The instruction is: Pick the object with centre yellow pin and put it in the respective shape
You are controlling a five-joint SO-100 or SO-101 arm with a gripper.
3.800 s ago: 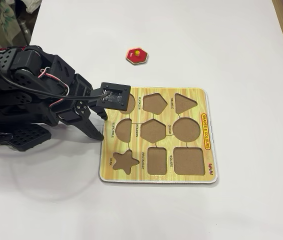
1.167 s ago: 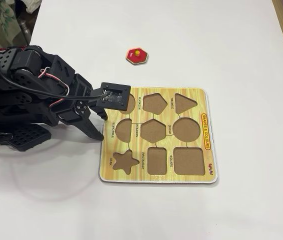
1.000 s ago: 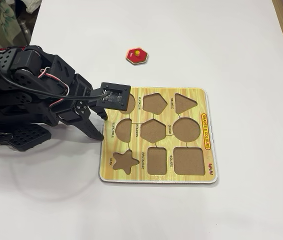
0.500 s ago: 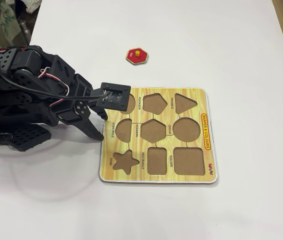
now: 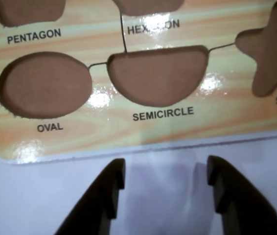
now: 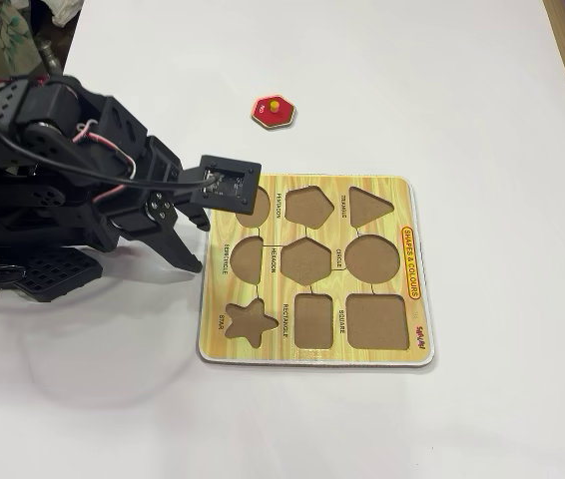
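What we cannot see or read

In the wrist view the fingers (image 5: 104,193) run off the bottom edge, the hexagon cut-out (image 5: 146,6) and pentagon cut-out (image 5: 27,11) are cropped by the top edge, the star cut-out (image 5: 268,51) by the right edge so its label reads only "STA", and glare smears the middle of the HEXAGON label. In the fixed view we find the arm's camera plate (image 6: 229,181) covering part of the oval cut-out (image 6: 259,205), the arm (image 6: 53,170) cut off at the left edge, and the white lettering on the red hexagonal piece (image 6: 274,111) too small to read.
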